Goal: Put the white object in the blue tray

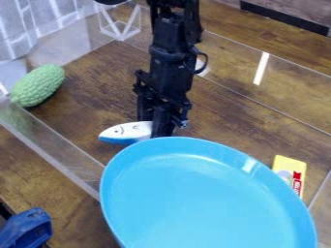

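The white object [123, 131], a small fish toy with a blue back, hangs just past the far left rim of the blue tray [207, 199]. Its head points left. My gripper [161, 126] comes down from above on a black arm and is shut on the fish's tail end. The fish is beside the tray's rim, not over the tray's inside. The tray is a wide round blue plate filling the lower right of the view, and nothing lies in it.
A green bumpy gourd [38, 85] lies at the left on the wooden table. A yellow block [289, 171] sits at the tray's right rim. A blue item [23, 231] shows in the bottom left corner.
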Controlling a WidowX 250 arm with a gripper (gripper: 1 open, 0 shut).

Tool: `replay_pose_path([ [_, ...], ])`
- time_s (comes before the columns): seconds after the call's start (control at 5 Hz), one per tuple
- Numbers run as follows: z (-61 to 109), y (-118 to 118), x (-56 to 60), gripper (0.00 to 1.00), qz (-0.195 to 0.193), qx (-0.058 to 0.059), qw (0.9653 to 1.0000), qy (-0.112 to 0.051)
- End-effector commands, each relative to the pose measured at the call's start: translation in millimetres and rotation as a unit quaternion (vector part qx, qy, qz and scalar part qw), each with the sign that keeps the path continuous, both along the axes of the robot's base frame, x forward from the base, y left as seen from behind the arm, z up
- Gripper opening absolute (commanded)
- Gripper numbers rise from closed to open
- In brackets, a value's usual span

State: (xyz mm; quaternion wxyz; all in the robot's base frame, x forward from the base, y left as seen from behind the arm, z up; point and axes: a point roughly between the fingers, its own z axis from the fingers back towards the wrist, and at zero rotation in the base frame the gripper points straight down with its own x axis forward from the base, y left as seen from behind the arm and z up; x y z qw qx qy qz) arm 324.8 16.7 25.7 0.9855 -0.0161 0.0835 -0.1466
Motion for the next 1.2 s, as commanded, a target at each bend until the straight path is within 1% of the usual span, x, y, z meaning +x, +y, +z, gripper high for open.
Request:
replay_pose_path([
  [0.0,30.6,6.1,-0.3,0.00,0.021,0.004,0.9989,-0.043],
  [0.2,35.3,6.7,-13.7,0.00,0.044,0.008,0.9980,-0.043],
  [0.4,36.2,4.5,-24.2,0.00,0.028,0.013,0.9983,-0.050],
  [0.6,35.3,3.5,-31.8,0.00,0.012,0.018,0.9983,-0.055],
  [0.8,36.3,1.6,-41.6,0.00,-0.003,0.028,0.9977,-0.063],
  [1.0,27.6,-12.3,-39.9,0.00,-0.025,0.028,0.9965,-0.075],
])
